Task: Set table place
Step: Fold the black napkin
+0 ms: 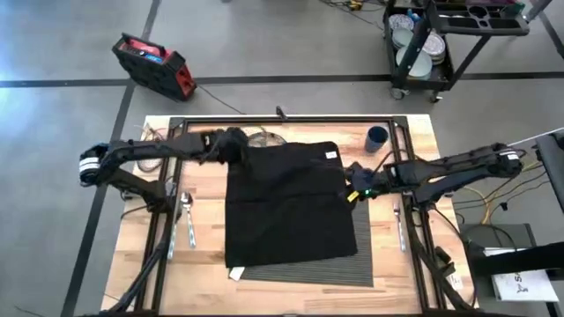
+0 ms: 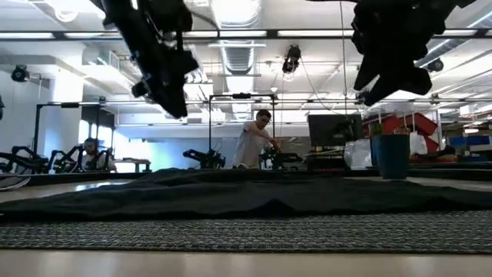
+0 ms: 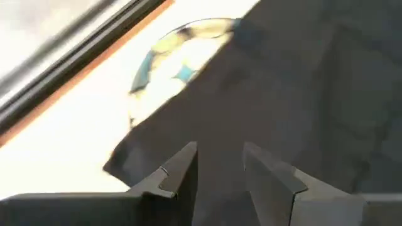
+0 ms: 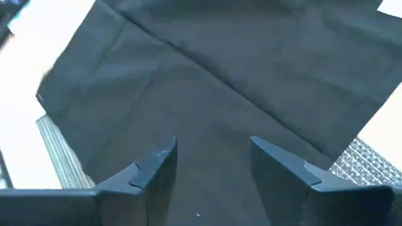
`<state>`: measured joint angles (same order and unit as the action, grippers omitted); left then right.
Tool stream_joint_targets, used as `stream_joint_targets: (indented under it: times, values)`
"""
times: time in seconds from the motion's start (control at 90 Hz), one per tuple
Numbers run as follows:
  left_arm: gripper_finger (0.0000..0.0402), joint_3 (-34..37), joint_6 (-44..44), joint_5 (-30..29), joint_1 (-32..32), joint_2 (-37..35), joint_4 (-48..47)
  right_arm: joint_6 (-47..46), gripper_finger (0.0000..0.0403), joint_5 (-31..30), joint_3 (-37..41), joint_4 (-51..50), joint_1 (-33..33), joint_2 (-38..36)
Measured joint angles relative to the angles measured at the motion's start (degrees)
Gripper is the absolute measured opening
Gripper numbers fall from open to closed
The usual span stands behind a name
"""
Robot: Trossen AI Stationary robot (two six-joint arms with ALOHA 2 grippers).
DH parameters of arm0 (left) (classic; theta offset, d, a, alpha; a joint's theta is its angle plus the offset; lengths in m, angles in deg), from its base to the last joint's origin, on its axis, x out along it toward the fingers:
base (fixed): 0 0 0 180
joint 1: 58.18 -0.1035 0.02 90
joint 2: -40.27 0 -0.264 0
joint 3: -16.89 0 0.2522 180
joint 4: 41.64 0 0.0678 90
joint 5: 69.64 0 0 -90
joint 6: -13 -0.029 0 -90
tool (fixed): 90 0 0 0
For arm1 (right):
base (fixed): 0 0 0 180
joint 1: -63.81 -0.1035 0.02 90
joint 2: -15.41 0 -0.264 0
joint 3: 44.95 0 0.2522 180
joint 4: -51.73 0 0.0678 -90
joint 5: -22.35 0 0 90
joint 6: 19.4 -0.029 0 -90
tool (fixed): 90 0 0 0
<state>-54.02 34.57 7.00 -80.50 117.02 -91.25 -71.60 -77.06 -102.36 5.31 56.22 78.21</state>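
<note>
Napkin [image 1: 286,202], plain black cloth, over ribbed placemat [image 1: 344,266], both hands [image 3: 220,166] [image 4: 210,157] parted, empty, plate [image 3: 182,53] perhaps glass.

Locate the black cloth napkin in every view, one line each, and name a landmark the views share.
High view: black cloth napkin spread at table centre, covering most of the ribbed placemat.
Low view: low dark folds across the middle, above the placemat's weave.
Left wrist view: fills the area beyond the open left pincer, part covering a plate.
Right wrist view: fills the picture beyond the open right pincer.
Shared landmark: the ribbed placemat, except the left wrist view.
</note>
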Motion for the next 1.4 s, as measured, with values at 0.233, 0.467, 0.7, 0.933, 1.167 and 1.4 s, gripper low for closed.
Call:
stream_joint_targets:
  times: [0.233, 0.467, 0.7, 0.933, 1.167, 1.4]
  values:
    - [0.0116, -0.2, 2.8, 10.9, -14.5, 5.6, -1.2, 4.3, 0.0156, 0.4, 0.0, 0.3, -1.6, 1.9]
    - [0.0159, -0.2, -3.5, 15.1, -17.9, 11.3, -1.9, 10.1, 0.0139, 0.4, 0.0, -0.1, -0.4, -1.8]
    - [0.0224, -0.2, -8.9, 7.4, -18.3, 13.8, -3.5, 11.2, 0.0116, 0.3, 0.0, 0.0, 3.6, -4.5]
    - [0.0244, -0.3, -12.2, 13.0, -21.6, 14.8, 0.1, 11.7, 0.0097, 0.4, 0.0, 0.1, 7.3, -5.1]
    - [0.0230, -0.3, -15.1, 19.5, -26.5, 15.2, 0.0, 15.7, 0.0084, 1.4, 0.0, 0.1, 11.7, -5.1]
    - [0.0229, -0.3, -17.8, 29.6, -30.4, 15.1, -0.1, 20.2, 0.0073, 6.4, 0.0, 0.1, 15.3, -5.4]
